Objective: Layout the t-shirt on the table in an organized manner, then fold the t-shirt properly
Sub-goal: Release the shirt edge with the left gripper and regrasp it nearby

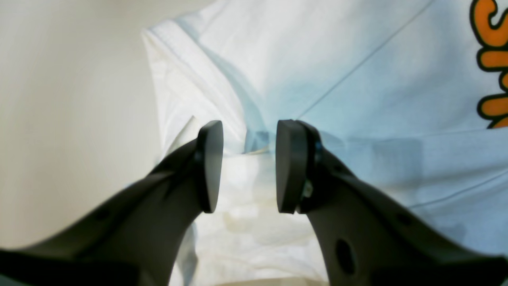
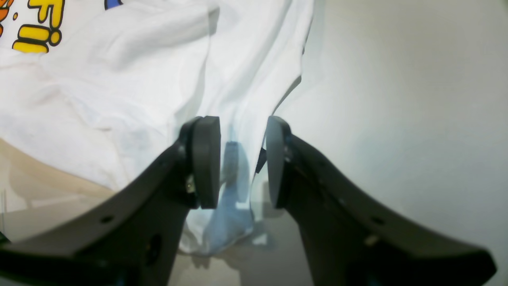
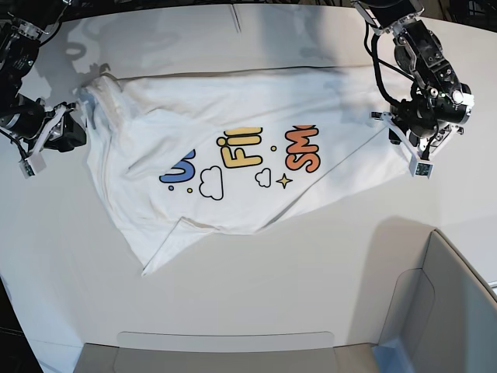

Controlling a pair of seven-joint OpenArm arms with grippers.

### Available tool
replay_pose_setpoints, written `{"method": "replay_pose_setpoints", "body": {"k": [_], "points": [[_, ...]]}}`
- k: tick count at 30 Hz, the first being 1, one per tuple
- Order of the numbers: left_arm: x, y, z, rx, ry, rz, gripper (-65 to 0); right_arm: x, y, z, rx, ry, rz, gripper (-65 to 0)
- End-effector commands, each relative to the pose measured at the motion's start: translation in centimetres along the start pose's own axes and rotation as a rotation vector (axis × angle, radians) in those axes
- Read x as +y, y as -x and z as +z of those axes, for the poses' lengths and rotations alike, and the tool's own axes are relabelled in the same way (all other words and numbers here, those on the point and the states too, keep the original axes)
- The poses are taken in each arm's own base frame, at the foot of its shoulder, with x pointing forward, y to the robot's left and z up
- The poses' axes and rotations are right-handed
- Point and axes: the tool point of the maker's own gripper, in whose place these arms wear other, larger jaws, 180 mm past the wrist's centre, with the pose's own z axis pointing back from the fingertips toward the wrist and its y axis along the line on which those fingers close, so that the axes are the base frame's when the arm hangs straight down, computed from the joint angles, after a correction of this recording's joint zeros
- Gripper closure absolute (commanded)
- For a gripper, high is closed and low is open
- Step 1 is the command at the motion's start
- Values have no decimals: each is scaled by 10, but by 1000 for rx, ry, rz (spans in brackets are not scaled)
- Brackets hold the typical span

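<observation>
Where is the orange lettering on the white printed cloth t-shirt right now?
In the base view, the orange lettering sits right of the yellow lettering on the white printed cloth t-shirt, toward the left gripper at the shirt's right edge.

On the t-shirt (image 3: 233, 148), only partial print can be read: a blue "U", yellow "FI" and orange "SM", cut off by a fold. Yellow "Fi" is seen in the right wrist view.
</observation>
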Motion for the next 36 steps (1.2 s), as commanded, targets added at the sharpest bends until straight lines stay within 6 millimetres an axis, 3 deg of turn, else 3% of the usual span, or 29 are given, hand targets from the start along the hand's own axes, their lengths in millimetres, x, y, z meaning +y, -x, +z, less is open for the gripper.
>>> {"method": "replay_pose_setpoints", "body": {"k": [1,4,9,22,27,31,36], "points": [[2,-7,1,-22,0,1,-231,-5,-14,8,-35,15,39,-188],[-3,4,-14,29,38,19,-231,-4,-14,7,-37,13,37,-188],[-9,-1,-32,56,87,54,-230,-4,-14,8,-37,14,39,-188],[-6,-10,-32,37,84,58,-229,-5,-13,9,-33,17,41,-188],[36,-17,-4,-45,-34,130,-229,-6,-13,8,-32,17,39,-188],[57,-21,8,-78,-88,161,-229,-6,-13,8,-31,16,38,-188],[57,-9,7,-48,-90,152,-229,-4,-13,7,-34,12,35,-188]]}}
